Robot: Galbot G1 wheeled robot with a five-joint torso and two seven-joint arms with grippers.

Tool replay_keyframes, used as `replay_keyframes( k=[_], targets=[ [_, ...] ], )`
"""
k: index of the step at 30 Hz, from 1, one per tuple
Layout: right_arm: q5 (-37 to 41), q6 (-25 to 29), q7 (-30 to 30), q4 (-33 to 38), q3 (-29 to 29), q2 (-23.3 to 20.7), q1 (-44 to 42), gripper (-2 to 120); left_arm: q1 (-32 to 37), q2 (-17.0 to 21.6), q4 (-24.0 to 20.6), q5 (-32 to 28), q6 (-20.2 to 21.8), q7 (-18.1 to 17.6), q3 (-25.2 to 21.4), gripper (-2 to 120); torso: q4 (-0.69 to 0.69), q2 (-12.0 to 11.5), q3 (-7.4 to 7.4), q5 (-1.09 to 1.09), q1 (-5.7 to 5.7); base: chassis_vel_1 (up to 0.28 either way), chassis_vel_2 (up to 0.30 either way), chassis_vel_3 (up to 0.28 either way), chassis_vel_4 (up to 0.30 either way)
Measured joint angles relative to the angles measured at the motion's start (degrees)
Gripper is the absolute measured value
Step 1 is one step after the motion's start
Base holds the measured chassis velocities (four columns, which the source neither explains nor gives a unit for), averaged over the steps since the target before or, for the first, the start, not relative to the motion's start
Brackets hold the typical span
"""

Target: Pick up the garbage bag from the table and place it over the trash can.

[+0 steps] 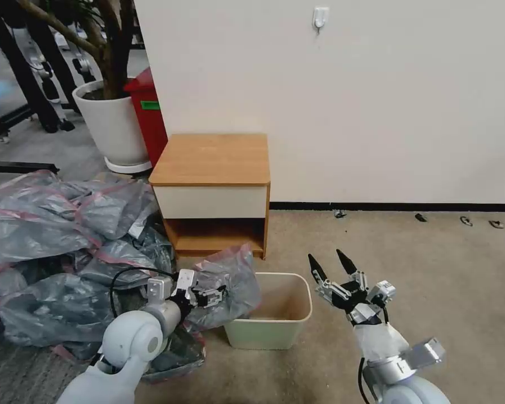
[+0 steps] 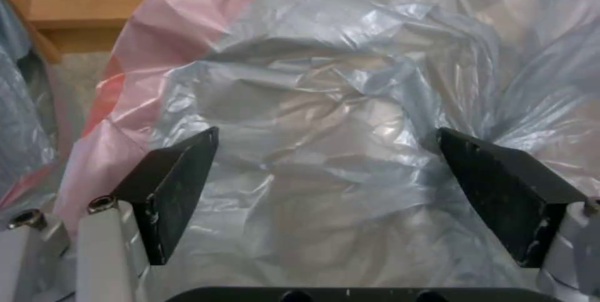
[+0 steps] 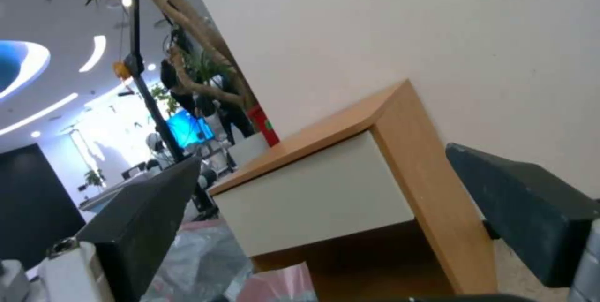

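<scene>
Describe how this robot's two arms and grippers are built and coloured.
Both arms have smooth, rounded white-grey shells. Each ends in silver metal linkage carrying two black wedge-shaped fingers. A black cable loops beside the left gripper, and another runs beneath the right gripper, whose wrist is wrapped in white material. The left fingers show scuffed edges and silver screws.

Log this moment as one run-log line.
left hand: open, against garbage bag | bag: draped on trash can left rim | right hand: open, empty, right of can | table: bare
</scene>
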Motion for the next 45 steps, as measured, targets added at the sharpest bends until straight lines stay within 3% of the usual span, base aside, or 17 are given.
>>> replay_keyframes(
  k=[9,25,29,32,35,38,39,42,43,45],
  targets=[
    [-0.48,0.25,-0.18,0.27,-0.10,0.22,-0.29,100,-0.95,-0.94,1.24,0.76,-0.04,0.00,1.33,82,0.00,0.00,0.00,0.00,0.00,0.000,0.000,0.000,0.000],
    [-0.56,0.47,-0.21,1.00,-0.11,-0.22,-0.29,100,-0.44,-2.65,1.81,0.23,-0.10,0.27,1.60,22,0.00,0.00,0.00,0.00,0.00,0.000,0.000,0.000,0.000],
    [-0.65,0.42,-0.20,1.02,-0.25,-0.42,-0.27,100,-0.32,-3.17,1.93,0.25,-0.10,-0.12,1.52,10,-0.01,0.00,0.00,0.00,0.00,0.000,0.000,0.000,0.000],
    [-1.32,0.30,0.66,1.16,-0.77,-0.91,-0.14,100,-0.32,-3.58,1.94,0.26,-0.09,-0.97,1.30,9,0.00,0.00,0.00,0.01,0.00,0.000,0.000,0.000,0.000],
    [-3.25,-0.93,4.87,2.28,-1.78,-2.03,0.07,100,-0.26,-4.43,1.10,0.01,-0.07,-3.18,1.03,9,-0.01,0.00,0.00,0.00,0.00,0.000,0.000,0.000,0.000],
    [-7.95,-5.52,15.24,5.51,-3.62,-4.46,1.25,100,0.39,-5.69,-1.18,2.02,-1.63,-6.14,0.62,9,-0.01,0.00,0.00,0.01,0.00,0.000,0.000,0.000,0.000],
    [-7.95,-5.52,15.24,5.51,-3.62,-4.46,1.25,100,0.39,-5.69,-1.18,2.02,-1.63,-6.14,0.62,9,-0.01,0.00,0.00,0.01,0.00,0.000,0.000,0.000,0.000],
    [-8.47,-14.55,28.02,11.36,-9.26,-9.38,5.26,100,2.77,-8.08,-5.51,7.76,-4.75,-8.62,-0.11,9,0.01,0.00,0.00,0.00,0.00,0.000,0.000,0.000,0.000],
    [-8.47,-14.55,28.02,11.36,-9.26,-9.38,5.26,100,2.77,-8.08,-5.51,7.76,-4.75,-8.62,-0.11,9,0.01,0.00,0.00,0.00,0.00,0.000,0.000,0.000,0.000],
    [-4.40,-21.15,31.31,13.53,-13.55,-13.14,8.56,100,4.41,-9.37,-7.26,10.56,-6.31,-9.42,-0.33,9,0.00,0.00,0.00,0.01,0.00,0.000,0.000,0.000,0.000]
  ],
)
